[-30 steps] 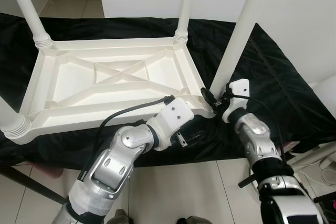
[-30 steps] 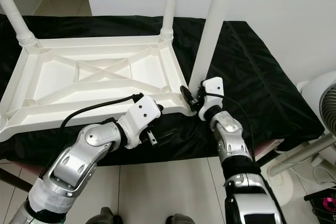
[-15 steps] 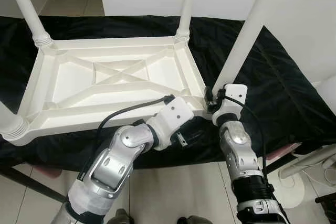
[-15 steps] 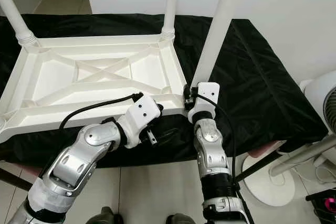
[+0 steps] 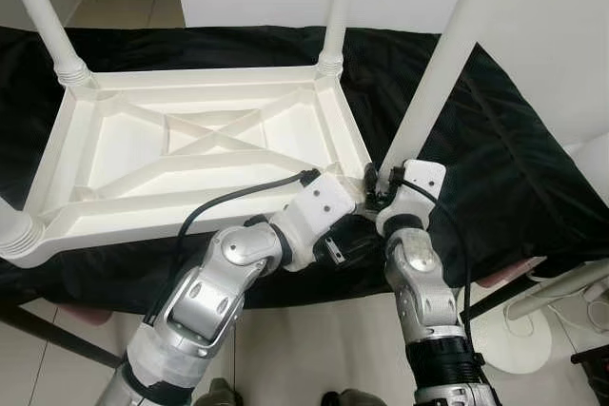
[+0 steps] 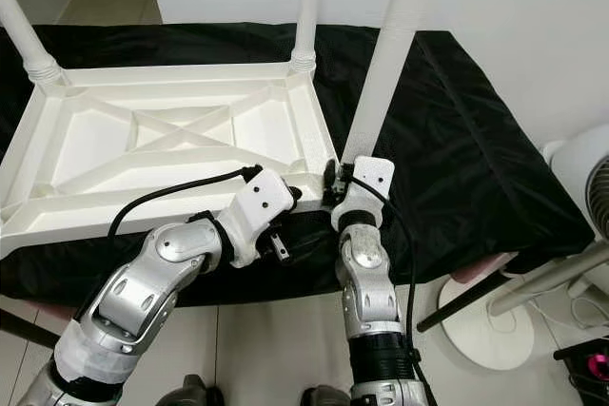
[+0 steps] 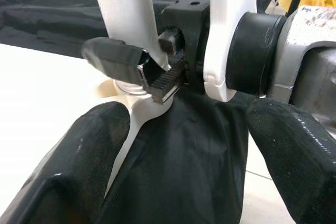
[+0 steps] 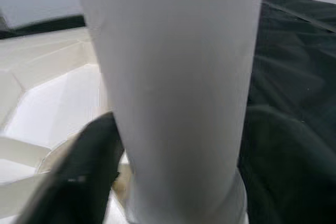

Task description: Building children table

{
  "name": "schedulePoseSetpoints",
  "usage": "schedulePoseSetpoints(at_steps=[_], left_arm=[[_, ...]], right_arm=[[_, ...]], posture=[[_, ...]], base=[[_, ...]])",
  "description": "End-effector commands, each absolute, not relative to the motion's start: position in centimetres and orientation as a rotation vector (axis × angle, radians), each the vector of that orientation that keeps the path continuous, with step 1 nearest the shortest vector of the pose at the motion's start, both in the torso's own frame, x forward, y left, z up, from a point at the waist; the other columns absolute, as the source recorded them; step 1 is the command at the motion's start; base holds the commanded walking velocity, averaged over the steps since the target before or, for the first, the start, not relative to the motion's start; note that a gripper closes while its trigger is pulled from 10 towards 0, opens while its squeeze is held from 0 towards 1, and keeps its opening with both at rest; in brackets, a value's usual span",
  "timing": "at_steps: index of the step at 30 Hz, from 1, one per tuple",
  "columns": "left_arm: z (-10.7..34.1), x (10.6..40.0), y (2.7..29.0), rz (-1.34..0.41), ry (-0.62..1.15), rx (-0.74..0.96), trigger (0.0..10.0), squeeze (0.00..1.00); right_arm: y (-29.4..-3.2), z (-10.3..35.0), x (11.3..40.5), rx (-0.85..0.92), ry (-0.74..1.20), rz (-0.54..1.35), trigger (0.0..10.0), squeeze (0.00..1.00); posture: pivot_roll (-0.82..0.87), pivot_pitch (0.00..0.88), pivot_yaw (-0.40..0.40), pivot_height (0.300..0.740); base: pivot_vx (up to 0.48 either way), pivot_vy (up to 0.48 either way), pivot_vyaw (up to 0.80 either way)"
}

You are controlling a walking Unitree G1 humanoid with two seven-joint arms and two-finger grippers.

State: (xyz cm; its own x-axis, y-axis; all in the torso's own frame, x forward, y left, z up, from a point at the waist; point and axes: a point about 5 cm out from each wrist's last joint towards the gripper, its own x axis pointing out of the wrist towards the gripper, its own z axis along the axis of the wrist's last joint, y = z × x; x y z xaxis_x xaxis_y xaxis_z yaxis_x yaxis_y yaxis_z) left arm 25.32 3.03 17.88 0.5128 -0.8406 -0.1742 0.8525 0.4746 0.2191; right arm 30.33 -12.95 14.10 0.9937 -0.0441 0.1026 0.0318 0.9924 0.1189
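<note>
Four legs: the white table top [image 5: 200, 145] lies upside down on a black cloth [image 5: 495, 140], with white legs standing up from its corners.
Near-right leg [image 5: 440, 64]: stands up from the near right corner of the table top, leaning a little to the right.
Far-right leg [image 5: 335, 7]: upright in the far right corner.
Far-left leg [image 5: 43, 16]: upright in the far left corner.
Near-left leg [image 5: 14, 225]: its ribbed base sits at the near left corner.
Right gripper [image 5: 379, 187]: at the foot of the near-right leg, its black fingers [image 8: 94, 166] closed around the leg on both sides.
Left gripper [image 5: 350, 240]: just below the near edge of the table top, close beside the right gripper; its fingers [image 7: 79, 171] are spread wide and hold nothing.
Floor [image 5: 314, 349]: pale tiles under the near edge of the cloth.
Fan [image 6: 585, 187]: white, at the right edge.
</note>
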Motion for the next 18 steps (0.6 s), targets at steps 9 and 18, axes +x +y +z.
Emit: schedulePoseSetpoints(at_steps=[9, 18], left_arm=[[17.8, 25.6, 3.2, -1.020, 0.046, 0.299, 10.0, 0.00], [17.8, 25.8, 3.2, -1.033, 0.045, 0.320, 10.0, 0.00]], right_arm=[[-15.6, 14.4, 30.4, 0.066, -0.113, 0.120, 10.0, 0.00], [-16.0, 14.3, 31.3, -0.066, -0.087, 0.418, 10.0, 0.00]], posture=[[-0.07, 0.054, -0.009, 0.740], [-0.08, 0.044, 0.007, 0.740]], base=[[0.000, 0.000, 0.00], [0.000, 0.000, 0.00]])
